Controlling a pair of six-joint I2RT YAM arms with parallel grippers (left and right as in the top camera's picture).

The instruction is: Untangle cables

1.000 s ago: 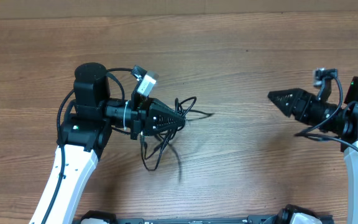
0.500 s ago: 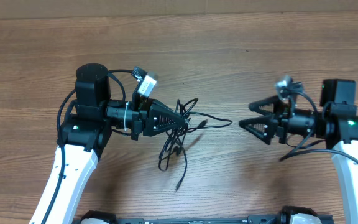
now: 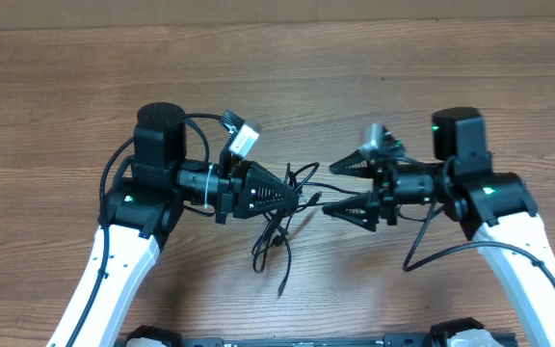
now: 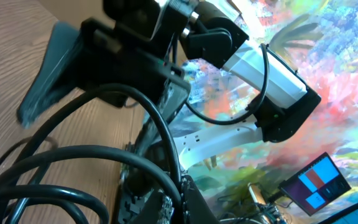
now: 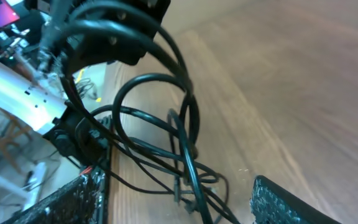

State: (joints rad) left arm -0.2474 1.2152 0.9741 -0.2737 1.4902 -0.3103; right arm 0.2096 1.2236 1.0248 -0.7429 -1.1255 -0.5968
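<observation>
From the overhead feed I see the cables as one loose knot of thin black cord near the middle of the desk, between my two arms. They are glossy, round and very slim. Loops fan out above and beside the tip of the left tool, and other loops sag below it toward the front edge of the desk. One free end trails lowest of all and finishes in a small plug. A second strand runs out to the right and ends close to the lower finger of the right tool.

The left tool is pinched together on the knot, its two fingers meeting in a single point where the loops gather. The right tool is spread wide and grips nothing. In the right wrist feed its fingers sit far apart at the bottom corners, with the cables looping between and beyond them.

My count is one tangle, two arms and two tools. I can make out two loose ends, but I cannot tell how many separate cords make up the knot. In the left wrist feed the cables are so close that they blur into thick black arcs.
</observation>
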